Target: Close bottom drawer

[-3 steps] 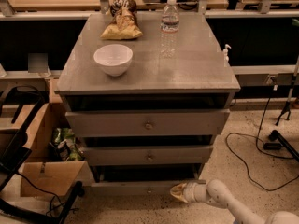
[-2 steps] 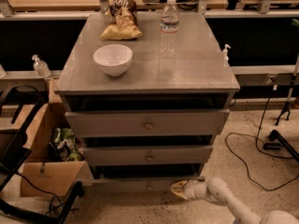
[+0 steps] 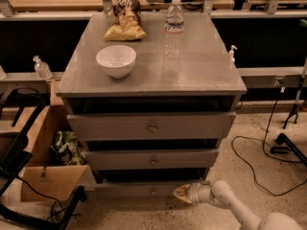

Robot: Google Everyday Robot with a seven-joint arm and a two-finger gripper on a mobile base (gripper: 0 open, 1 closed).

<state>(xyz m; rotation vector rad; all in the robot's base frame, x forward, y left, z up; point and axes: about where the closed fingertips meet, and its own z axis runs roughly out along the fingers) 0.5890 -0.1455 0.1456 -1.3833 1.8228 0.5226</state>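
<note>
- Gripper (image 3: 182, 193) sits at the bottom of the frame, a bit right of centre, with its tip right up against the right end of the bottom drawer (image 3: 129, 189)'s front panel. It's closed.
- What changed over the last second: not much. The white arm (image 3: 232, 205) coming in from the lower right corner has crept slightly left and up, so the tip looks a touch tighter on the panel than before.
- The drawer itself has gone in slightly. It's the lowest one on the grey cabinet (image 3: 153, 78), still pulled out, with its front sitting lower in the frame than the middle drawer (image 3: 120, 159) and a dark gap showing above it.
- Its brass knob (image 3: 153, 191) is left of the gripper and untouched, so this reads as a push on the panel rather than a grab.
- My take: contact is made and the actual shove has already begun. Pushing this far off to the right could skew the drawer.
- White bowl (image 3: 116, 60) and water bottle (image 3: 174, 28) on top haven't budged.
</note>
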